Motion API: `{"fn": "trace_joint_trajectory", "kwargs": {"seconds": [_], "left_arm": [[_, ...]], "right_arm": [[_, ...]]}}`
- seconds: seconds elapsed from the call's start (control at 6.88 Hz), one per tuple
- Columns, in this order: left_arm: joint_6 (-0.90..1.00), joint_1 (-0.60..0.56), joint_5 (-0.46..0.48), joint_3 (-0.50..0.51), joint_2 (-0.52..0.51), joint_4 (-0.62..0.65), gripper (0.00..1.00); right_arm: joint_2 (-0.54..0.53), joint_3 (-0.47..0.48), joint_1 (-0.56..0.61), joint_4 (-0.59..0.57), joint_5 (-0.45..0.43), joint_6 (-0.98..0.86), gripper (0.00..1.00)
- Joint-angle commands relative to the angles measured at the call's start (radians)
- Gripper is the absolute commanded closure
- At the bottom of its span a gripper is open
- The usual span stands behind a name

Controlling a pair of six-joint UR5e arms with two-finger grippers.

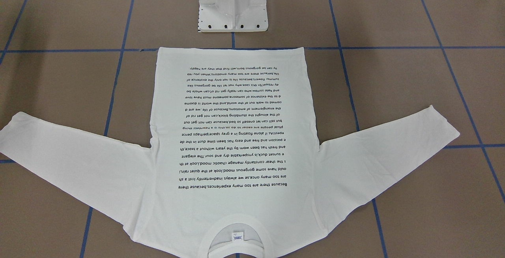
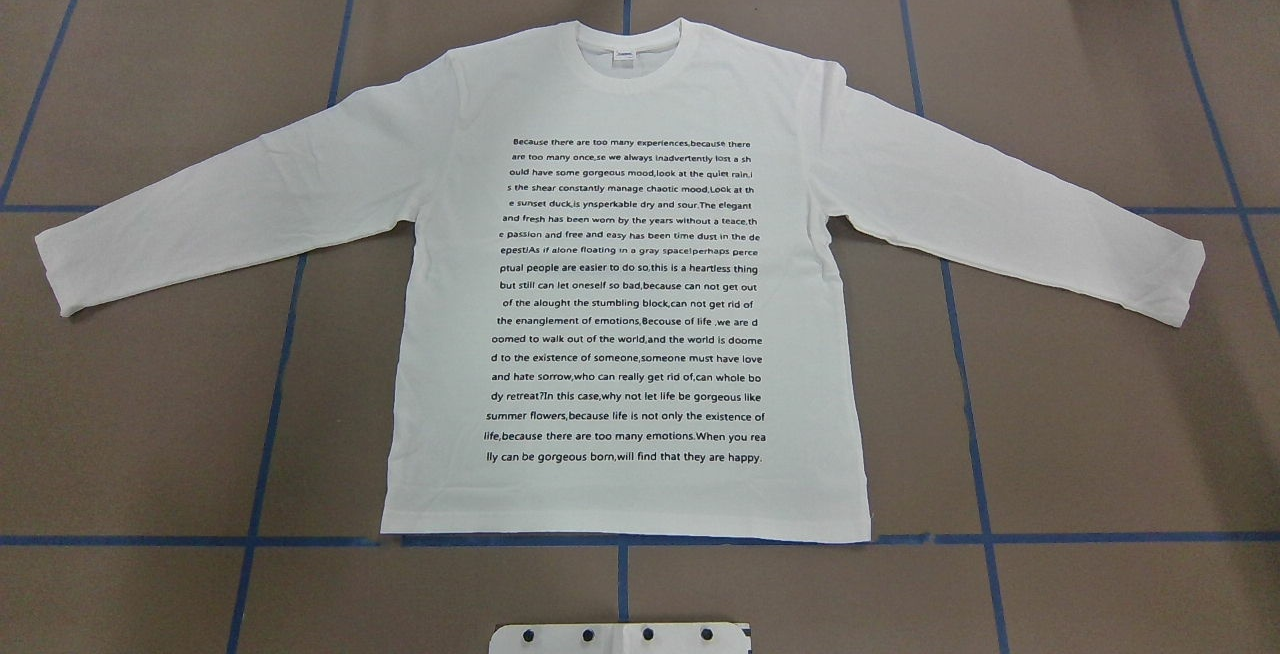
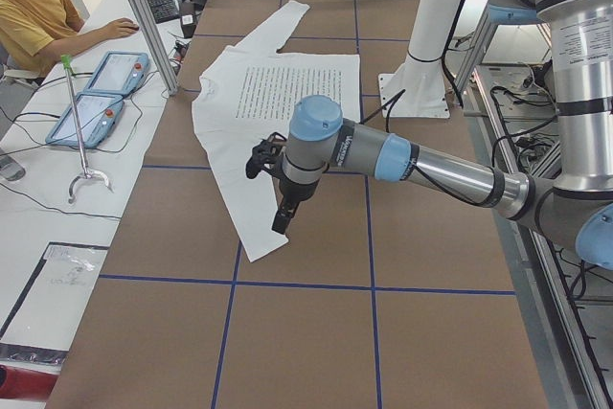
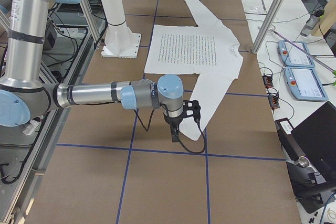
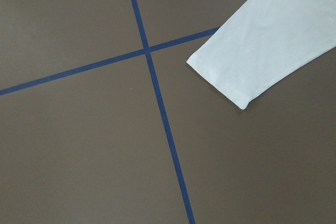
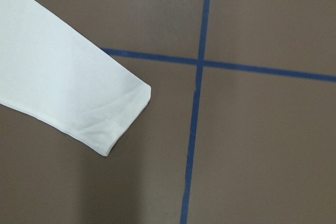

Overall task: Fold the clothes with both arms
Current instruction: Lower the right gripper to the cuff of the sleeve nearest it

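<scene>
My left arm (image 3: 402,160) reaches across the middle of the left-side view. Its end effector (image 3: 280,220) points down above the left sleeve cuff (image 5: 226,77), and I cannot tell whether its fingers are apart or together. My right arm (image 4: 100,95) reaches out the same way, with the right end effector (image 4: 175,132) hanging just beside the right sleeve cuff (image 6: 121,114). I cannot tell its state either.

The white long-sleeved T-shirt (image 2: 620,274) lies flat on the brown table (image 2: 1100,434), printed side up. Seen from overhead, the ribbed collar (image 2: 590,64) and the neck label (image 2: 625,56) are at 12 o'clock and the hem is at 6 o'clock, near my white pedestal base (image 1: 232,9). The sleeves are spread, with the cuffs at about 9 and 3 o'clock. Lines of black text (image 2: 625,304) cover the chest.

Through my left wrist camera, the cuff lies at 4 o'clock from a crossing of blue tape lines (image 5: 157,103). An operator in a yellow shirt (image 3: 34,16) sits at a desk beside the table.
</scene>
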Motion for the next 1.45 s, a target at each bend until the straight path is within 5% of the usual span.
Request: {"fn": "trace_joint_trajectory", "kwargs": {"seconds": [0.0,0.29,0.73,1.02,1.31], "left_arm": [[0.0,0.0,-0.003,0.054,-0.092,-0.125,0.0],[0.004,0.0,-0.006,0.072,-0.094,-0.138,0.0],[0.009,-0.002,-0.008,0.059,-0.083,-0.138,0.0],[0.012,-0.003,-0.008,0.059,-0.08,-0.14,0.0],[0.014,-0.003,-0.008,0.058,-0.078,-0.14,0.0]], "right_arm": [[0.027,-0.031,0.001,0.127,0.006,0.001,0.0],[0.028,-0.133,-0.031,0.306,0.036,0.11,0.0],[0.082,-0.447,-0.239,0.887,-0.069,0.556,0.0],[0.102,-0.512,-0.361,0.983,-0.196,0.65,0.02],[0.154,-0.593,-0.386,0.985,-0.22,0.65,0.09]]}}
